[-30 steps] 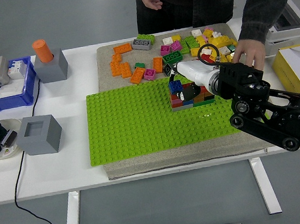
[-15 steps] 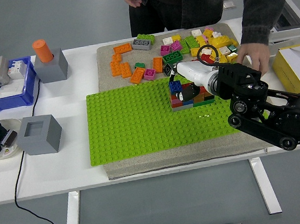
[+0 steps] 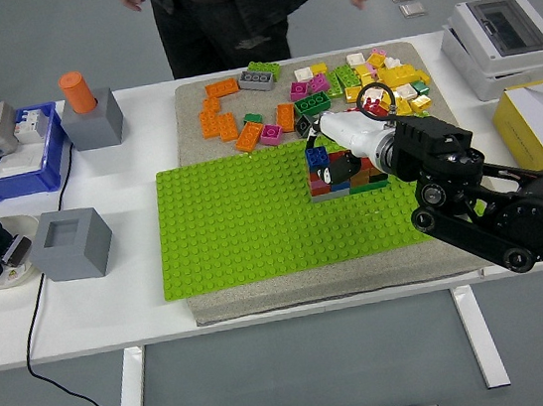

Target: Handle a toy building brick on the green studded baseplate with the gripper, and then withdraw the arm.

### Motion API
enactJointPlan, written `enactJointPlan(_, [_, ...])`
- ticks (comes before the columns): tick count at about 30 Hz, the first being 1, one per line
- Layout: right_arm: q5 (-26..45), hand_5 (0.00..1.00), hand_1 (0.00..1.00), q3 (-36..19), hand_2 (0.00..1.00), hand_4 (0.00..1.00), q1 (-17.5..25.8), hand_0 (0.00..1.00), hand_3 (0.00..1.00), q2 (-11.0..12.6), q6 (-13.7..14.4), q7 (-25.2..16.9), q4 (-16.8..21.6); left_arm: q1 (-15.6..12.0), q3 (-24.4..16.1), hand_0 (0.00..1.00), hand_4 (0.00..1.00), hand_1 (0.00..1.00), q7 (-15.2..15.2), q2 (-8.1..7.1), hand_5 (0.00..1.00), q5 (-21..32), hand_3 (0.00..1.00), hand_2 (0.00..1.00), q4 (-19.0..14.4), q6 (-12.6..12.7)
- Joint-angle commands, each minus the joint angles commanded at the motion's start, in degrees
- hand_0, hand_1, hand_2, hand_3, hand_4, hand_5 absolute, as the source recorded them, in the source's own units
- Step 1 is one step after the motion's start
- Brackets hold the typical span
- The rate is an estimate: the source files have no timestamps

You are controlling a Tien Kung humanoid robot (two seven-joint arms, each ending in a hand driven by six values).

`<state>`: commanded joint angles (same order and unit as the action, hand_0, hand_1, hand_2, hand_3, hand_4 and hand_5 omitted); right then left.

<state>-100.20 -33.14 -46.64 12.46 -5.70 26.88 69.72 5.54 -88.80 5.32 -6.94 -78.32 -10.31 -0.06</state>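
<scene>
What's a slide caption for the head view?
Right hand reaches over the brick stack on the green baseplate, loose bricks behind.

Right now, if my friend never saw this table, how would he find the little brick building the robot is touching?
Start at the big green studded baseplate in the middle of the table. Go to its far side, a little right of centre, where the robot's right hand reaches in. There sits a small stack of bricks, blue, red and grey: it is the only thing built on the plate, while the other bricks lie loose on the mat behind.
</scene>
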Motion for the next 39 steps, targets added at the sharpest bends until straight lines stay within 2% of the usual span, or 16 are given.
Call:
enactJointPlan(23, [0.6, 0.152, 0.863, 0.4, 0.905, 0.641, 0.0, 0.846, 0.666, 0.0, 0.6, -0.6, -0.6, 0.0, 0.3, 0.633, 0.625, 0.588, -0.2, 0.00, 0.214, 0.3, 0.581, 0.560, 0.0, 0.1])
enactJointPlan(24, [0.6, 0.163, 0.865, 0.4, 0.909, 0.668, 0.0, 0.846, 0.667, 0.0, 0.6, -0.6, -0.6, 0.0, 0.3, 0.633, 0.623, 0.588, -0.2, 0.00, 0.215, 0.3, 0.580, 0.559, 0.0, 0.1])
enactJointPlan(39, [0.9, 0.169, 0.865, 0.4, 0.912, 0.690, 0.0, 0.847, 0.668, 0.0, 1.0, -1.0, -1.0, 0.0, 0.6, 0.632, 0.621, 0.585, -0.4, -0.11, 0.213, 0.3, 0.580, 0.557, 0.0, 0.2])
